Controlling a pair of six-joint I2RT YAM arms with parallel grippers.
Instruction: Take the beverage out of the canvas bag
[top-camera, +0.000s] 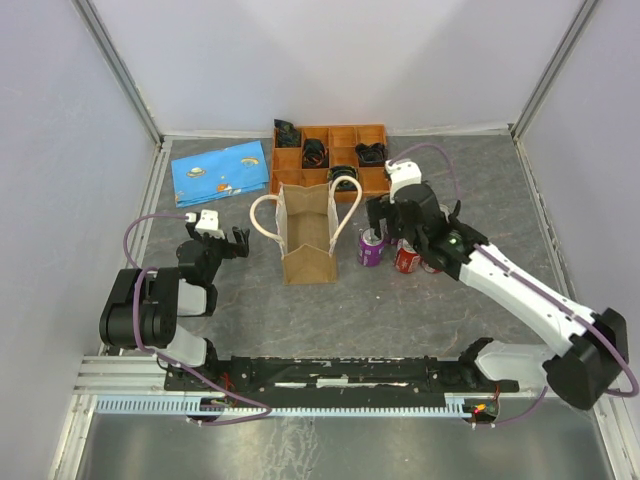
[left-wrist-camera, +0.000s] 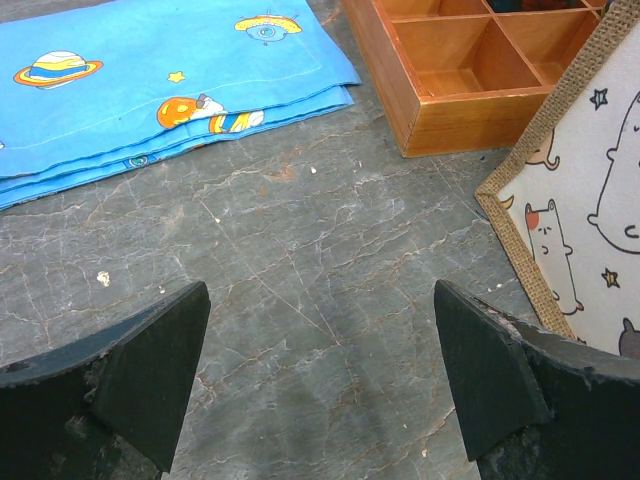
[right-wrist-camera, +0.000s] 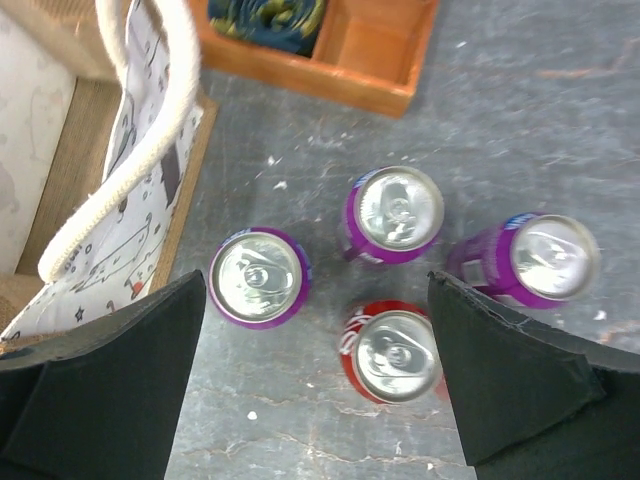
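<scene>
**A:** Entry one?

**B:** Bag (top-camera: 308, 232). Upright, rectangular, with a coarse tan weave, a white cat-print panel and two thick cream rope handles (right-wrist-camera: 130, 170) looped over an open top. I cannot tell what is inside it.

**A:** Drinks?

**B:** Five cans (right-wrist-camera: 396, 212), cylindrical, with shiny metal lids. Three are purple and there are two red cans (right-wrist-camera: 395, 355). All stand upright on the table just right of the bag, outside it. The nearest purple one is beside the bag's wall but not touching it.

**A:** Other stock?

**B:** Tray (top-camera: 330, 160), orange wood, divided into square compartments, behind the bag. Some compartments hold dark items too small to identify. Cloth (top-camera: 220, 172), folded, blue with a planet print, behind and left of the bag. Table (left-wrist-camera: 300, 220), grey veined stone finish.

**A:** Arms?

**B:** Right arm reaches out long, its wrist pitched down. The right gripper (right-wrist-camera: 315, 285) hangs above the cans right of the bag, its jaws spread wide and holding nothing. Left arm is folded tight and low. The left gripper (left-wrist-camera: 320, 295) sits left of the bag, clear of it, jaws equally wide and holding nothing.
</scene>
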